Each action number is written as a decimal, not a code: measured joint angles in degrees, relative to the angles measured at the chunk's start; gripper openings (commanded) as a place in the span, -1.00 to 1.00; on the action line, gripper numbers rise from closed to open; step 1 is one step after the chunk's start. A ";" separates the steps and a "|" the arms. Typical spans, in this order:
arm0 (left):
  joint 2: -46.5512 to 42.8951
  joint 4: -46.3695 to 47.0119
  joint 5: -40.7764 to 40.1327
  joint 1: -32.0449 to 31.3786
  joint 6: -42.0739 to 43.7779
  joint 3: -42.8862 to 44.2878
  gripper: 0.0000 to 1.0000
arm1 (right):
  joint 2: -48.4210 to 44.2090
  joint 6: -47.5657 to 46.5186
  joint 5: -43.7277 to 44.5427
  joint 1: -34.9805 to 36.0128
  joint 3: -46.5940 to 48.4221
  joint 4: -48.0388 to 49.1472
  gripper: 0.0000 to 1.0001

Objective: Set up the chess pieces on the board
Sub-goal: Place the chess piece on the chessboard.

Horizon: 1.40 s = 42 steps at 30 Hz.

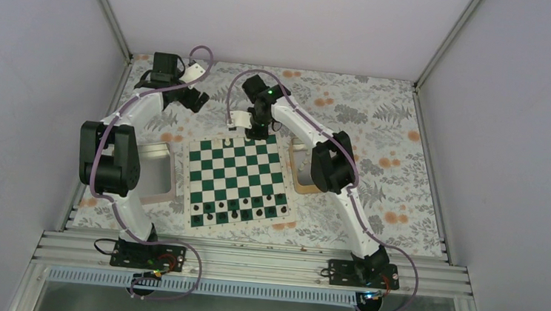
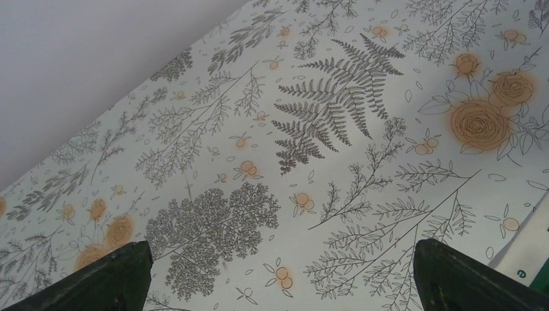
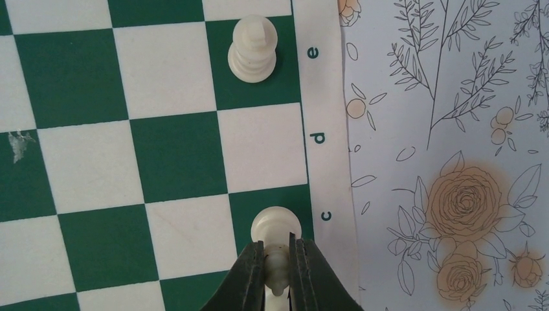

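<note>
Right tool (image 3: pixel 278 256) is pinching a cream chess piece (image 3: pixel 275 223) over the green edge square beside the letter c on the board (image 3: pixel 168 155), two files from the second cream piece (image 3: pixel 253 48) on e, so I'd lower it straight down.

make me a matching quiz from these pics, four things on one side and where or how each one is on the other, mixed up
Column 1
1. left hand
2. right hand
3. loose white piece
4. dark pieces

Column 2
A. standing alone on the green edge square by letter e
B. open over the flowered cloth, holding nothing
C. lined up on the near rows of the board
D. shut on a white piece by letter c

Pairs: 1-B, 2-D, 3-A, 4-C
</note>
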 measured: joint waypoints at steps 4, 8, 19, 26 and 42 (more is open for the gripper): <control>-0.02 0.02 0.02 0.00 0.00 -0.33 1.00 | 0.28 -0.11 0.04 0.00 -0.02 0.02 -0.85; -0.02 0.02 0.02 0.00 0.00 -0.74 1.00 | 0.81 -0.22 0.09 0.00 -0.11 0.07 -0.85; -0.02 0.04 0.46 0.00 0.00 -1.07 1.00 | 1.07 -0.24 0.50 -0.07 -0.28 0.13 -0.81; -0.02 0.04 0.76 0.00 0.00 -1.11 1.00 | 1.38 -0.26 0.94 -0.09 -0.31 0.15 -0.75; -0.02 0.02 1.05 0.00 0.00 -1.18 1.00 | 1.68 -0.22 0.85 -0.35 -0.37 1.75 -0.52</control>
